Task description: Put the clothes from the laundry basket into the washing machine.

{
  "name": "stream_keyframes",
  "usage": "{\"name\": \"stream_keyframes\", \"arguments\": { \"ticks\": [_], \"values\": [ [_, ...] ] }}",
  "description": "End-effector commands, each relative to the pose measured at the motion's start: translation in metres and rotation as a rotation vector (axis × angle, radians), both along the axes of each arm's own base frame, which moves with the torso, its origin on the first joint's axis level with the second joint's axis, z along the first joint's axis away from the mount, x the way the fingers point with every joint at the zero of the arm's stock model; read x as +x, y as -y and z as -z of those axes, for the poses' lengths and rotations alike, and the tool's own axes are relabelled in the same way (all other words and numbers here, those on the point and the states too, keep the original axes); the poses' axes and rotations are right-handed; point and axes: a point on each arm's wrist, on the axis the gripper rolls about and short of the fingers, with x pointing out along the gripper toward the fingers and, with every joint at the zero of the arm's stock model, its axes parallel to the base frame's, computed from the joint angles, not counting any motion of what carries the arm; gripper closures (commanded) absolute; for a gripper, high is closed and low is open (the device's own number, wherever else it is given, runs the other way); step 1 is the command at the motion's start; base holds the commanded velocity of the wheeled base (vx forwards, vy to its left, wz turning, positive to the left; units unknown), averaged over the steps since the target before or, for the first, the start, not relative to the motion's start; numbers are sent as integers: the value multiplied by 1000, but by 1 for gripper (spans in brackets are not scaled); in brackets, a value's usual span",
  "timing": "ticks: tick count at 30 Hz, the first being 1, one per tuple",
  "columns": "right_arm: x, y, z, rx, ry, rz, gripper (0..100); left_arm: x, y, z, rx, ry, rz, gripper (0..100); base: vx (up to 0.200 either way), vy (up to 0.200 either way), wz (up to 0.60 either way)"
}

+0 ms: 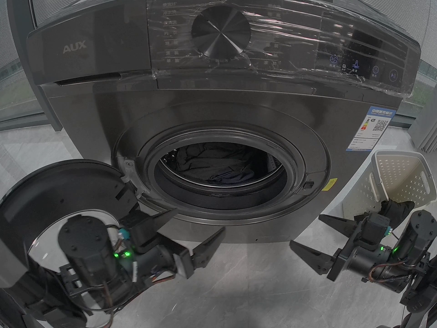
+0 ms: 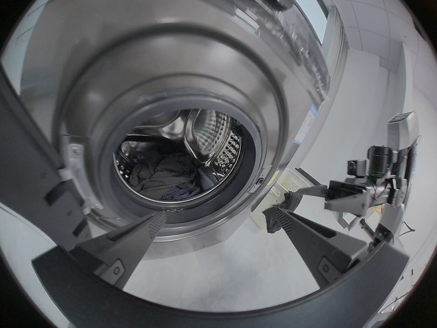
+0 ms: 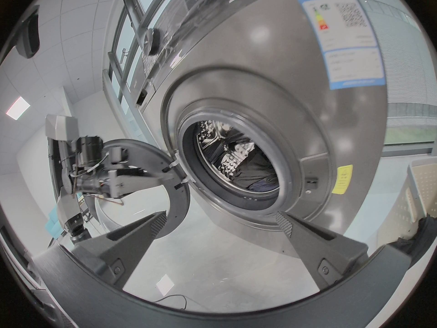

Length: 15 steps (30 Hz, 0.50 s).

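Note:
The grey washing machine [image 1: 218, 110] stands in front of me with its round door [image 1: 54, 197] swung open to the left. Dark clothes [image 1: 214, 162] lie inside the drum [image 2: 209, 133], also seen as clothes [image 3: 255, 169] through the opening. A white perforated laundry basket [image 1: 400, 178] sits at the right of the machine, with a dark garment [image 1: 396, 210] hanging over its front rim. My left gripper [image 1: 193, 235] hovers open below the drum opening, holding nothing. My right gripper [image 1: 314, 238] is open and empty, low on the floor side, just left of the basket.
Pale tiled floor [image 1: 255, 283] spreads in front of the machine between the two arms. The open door takes up the space at the lower left. A window wall [image 1: 13, 83] runs behind the machine.

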Motion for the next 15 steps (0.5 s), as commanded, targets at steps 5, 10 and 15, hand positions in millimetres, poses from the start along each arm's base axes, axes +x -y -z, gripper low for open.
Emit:
{"name": "stream_keyframes", "arguments": {
  "ticks": [5, 10, 15],
  "values": [
    [-14, 53, -23, 32, 78, 210, 0, -43, -48, -20, -53, 116, -31, 0, -120, 0, 0],
    [-26, 68, -23, -26, 48, 263, 0, -49, -60, -24, -36, 158, -54, 0, -200, 0, 0],
    [-65, 92, -23, -62, 7, 323, 0, -62, -90, -30, -29, 214, -134, 0, -200, 0, 0]
  ]
}}
